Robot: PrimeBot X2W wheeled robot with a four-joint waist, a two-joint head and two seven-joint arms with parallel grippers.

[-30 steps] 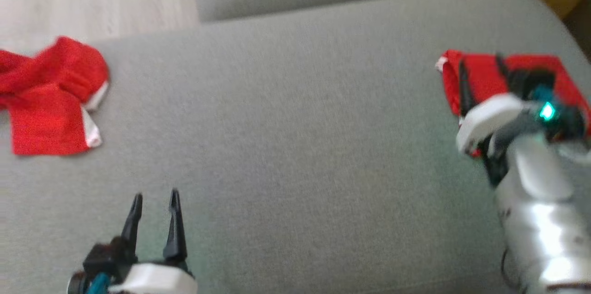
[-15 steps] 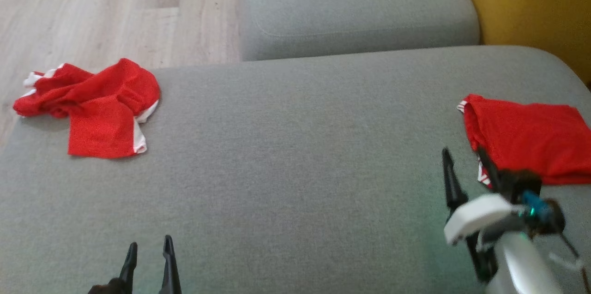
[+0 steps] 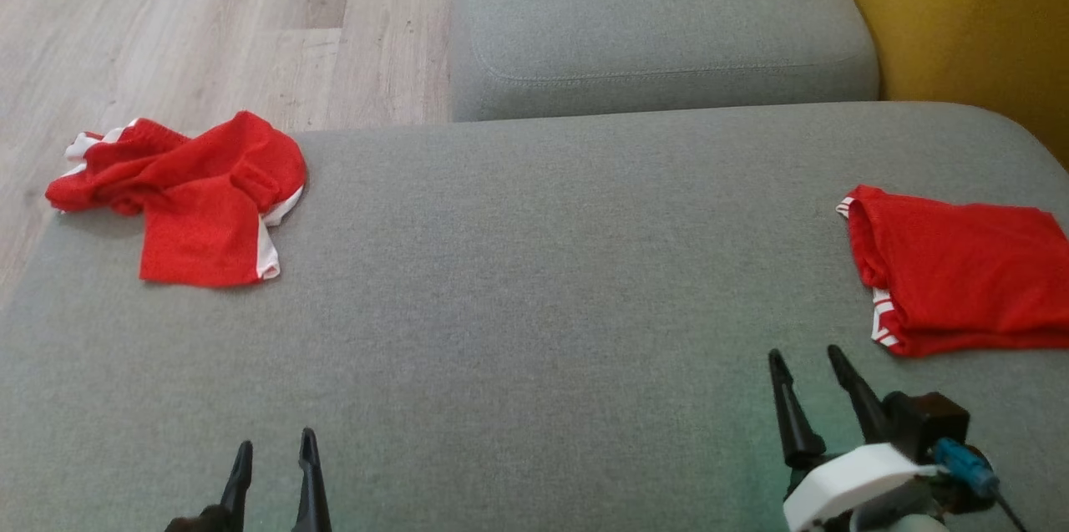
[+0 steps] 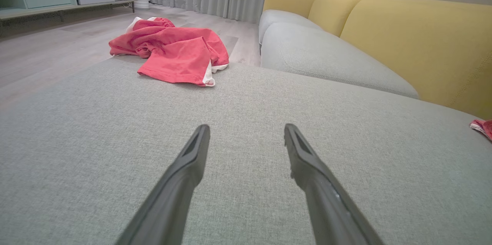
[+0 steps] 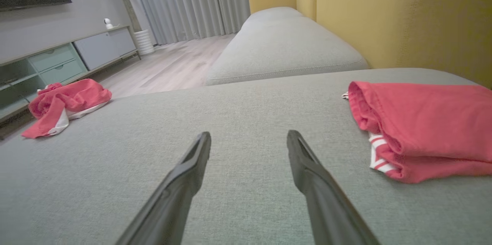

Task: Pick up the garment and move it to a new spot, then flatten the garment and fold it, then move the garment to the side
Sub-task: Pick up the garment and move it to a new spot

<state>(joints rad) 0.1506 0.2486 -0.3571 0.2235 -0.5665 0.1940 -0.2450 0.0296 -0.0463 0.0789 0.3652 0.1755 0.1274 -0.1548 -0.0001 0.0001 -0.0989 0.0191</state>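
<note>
On the grey seat cushion, far left corner: crumpled red garment, white trim showing, bunched up to the cushion's left edge. At the cushion's right edge: folded red garment, lying flat, striped trim at its near left corner. Near edge of the cushion, left side: left end effector, fingers wide apart, holding nothing. Near edge, right side: right end effector, likewise wide and empty, near the folded red garment but not touching it. Past the cushion's far edge: second grey cushion, yellow backrest.
</note>
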